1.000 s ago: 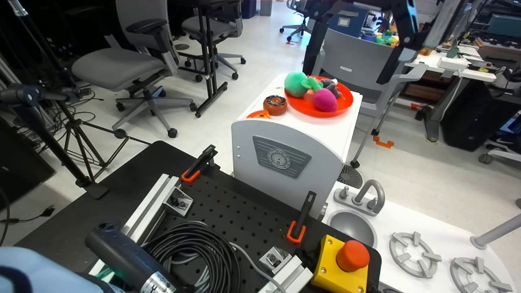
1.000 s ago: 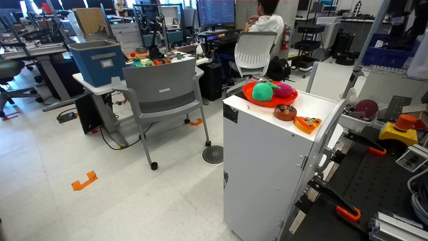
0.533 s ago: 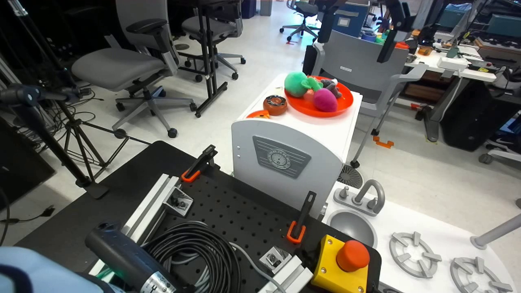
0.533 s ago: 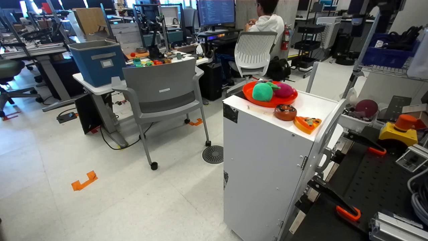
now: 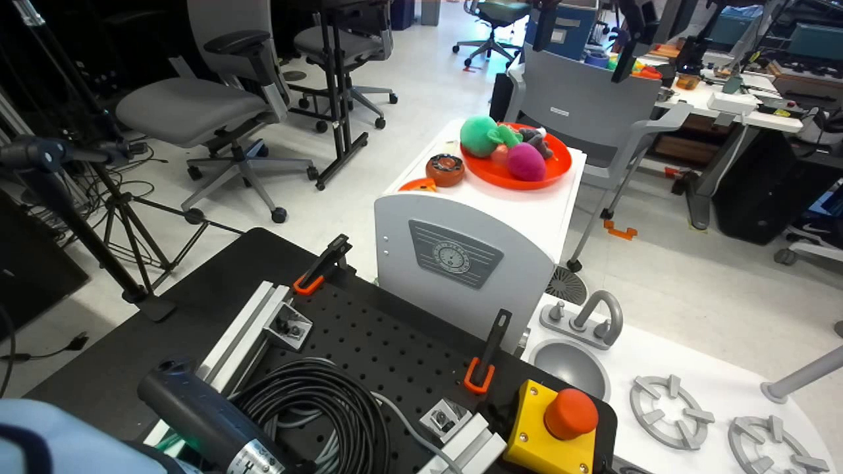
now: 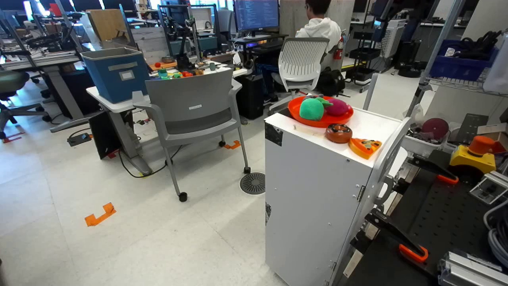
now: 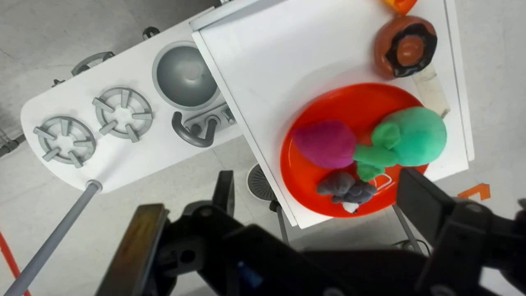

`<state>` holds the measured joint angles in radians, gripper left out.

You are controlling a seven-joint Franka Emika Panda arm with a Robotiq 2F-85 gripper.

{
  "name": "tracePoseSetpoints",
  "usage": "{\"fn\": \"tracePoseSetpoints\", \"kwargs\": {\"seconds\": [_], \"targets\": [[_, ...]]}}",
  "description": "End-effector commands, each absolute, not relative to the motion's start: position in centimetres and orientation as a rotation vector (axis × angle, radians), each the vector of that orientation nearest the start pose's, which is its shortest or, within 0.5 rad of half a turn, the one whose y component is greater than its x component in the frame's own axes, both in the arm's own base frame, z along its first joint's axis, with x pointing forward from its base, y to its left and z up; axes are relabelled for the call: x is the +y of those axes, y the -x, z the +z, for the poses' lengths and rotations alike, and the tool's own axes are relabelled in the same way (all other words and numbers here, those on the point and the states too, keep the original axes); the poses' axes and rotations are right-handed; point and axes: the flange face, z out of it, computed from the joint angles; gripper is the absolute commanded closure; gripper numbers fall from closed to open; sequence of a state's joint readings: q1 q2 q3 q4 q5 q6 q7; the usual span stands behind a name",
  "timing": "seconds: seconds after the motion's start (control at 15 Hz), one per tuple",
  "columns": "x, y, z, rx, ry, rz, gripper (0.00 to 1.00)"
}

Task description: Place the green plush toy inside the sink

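The green plush toy [image 5: 478,137] is a rounded green lump on the red-orange plate [image 5: 556,171], on top of the white cabinet. It also shows in an exterior view [image 6: 311,109] and at the right of the wrist view [image 7: 423,135]. A green stem with leaves lies between it and the magenta plush [image 7: 326,144]; whose stem it is I cannot tell. The grey sink [image 5: 571,370] is in the lower white counter; it also shows in the wrist view [image 7: 185,78]. My gripper [image 5: 581,62] is open and empty, above and beyond the plate; it also shows in the wrist view [image 7: 317,174].
A grey plush [image 7: 347,187] shares the plate. A brown donut toy [image 6: 338,133] and an orange pizza-slice toy [image 6: 364,147] lie beside it. A grey upright panel [image 5: 454,257] stands between plate and sink. The faucet [image 5: 606,319] arches behind the sink, near a burner [image 5: 672,413].
My gripper has moved away from the camera, up and inward in an exterior view, staying open. The arm at the upper right has moved left. The toys and plate have not moved.
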<state>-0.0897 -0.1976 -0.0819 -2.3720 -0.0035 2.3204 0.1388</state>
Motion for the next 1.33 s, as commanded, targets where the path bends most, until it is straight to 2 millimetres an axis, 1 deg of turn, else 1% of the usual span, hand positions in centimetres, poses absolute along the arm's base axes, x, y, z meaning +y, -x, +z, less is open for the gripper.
{"fn": "tracePoseSetpoints", "kwargs": {"seconds": [0.0, 0.07, 0.2, 0.27, 0.93, 1.27], "targets": [[-8.2, -48.8, 41.7, 0.485, 3.036, -0.305, 0.0], [-8.1, -48.7, 41.5, 0.466, 3.039, -0.27, 0.0], [-8.1, -47.9, 41.2, 0.448, 3.039, -0.124, 0.0], [-8.2, -47.9, 41.0, 0.479, 3.06, -0.201, 0.0], [-8.3, -48.0, 41.0, 0.487, 3.062, -0.189, 0.0], [-8.2, -48.9, 41.0, 0.531, 3.072, -0.166, 0.0]]}}
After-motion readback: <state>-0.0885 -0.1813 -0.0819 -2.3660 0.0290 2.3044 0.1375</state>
